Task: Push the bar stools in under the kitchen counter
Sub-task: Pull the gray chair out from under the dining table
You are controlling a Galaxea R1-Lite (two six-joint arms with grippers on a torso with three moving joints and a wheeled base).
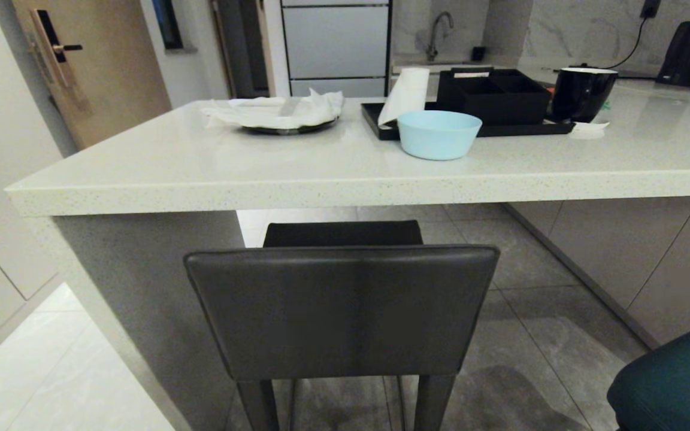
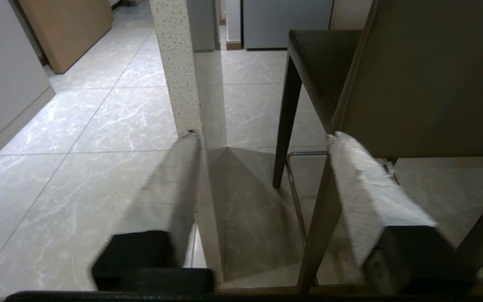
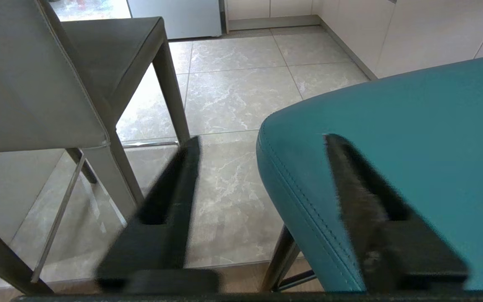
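The dark grey bar stool (image 1: 342,311) stands straight ahead with its low back toward me and its seat partly under the kitchen counter (image 1: 321,173). The teal bar stool (image 1: 674,383) shows at the lower right corner, out from the counter. Neither arm is in the head view. My left gripper (image 2: 264,138) hangs open and empty just behind the grey stool (image 2: 426,75), beside the counter's slab side panel (image 2: 176,63). My right gripper (image 3: 261,140) is open and empty too, between the grey stool (image 3: 36,84) and the teal stool (image 3: 392,126), whose seat edge lies close under one finger.
On the counter stand a light blue bowl (image 1: 439,134), a black tray (image 1: 381,123) with a paper roll (image 1: 408,93), a plate with a cloth (image 1: 285,114) and a black pot (image 1: 581,93). Cabinet fronts (image 1: 638,257) line the right under the counter.
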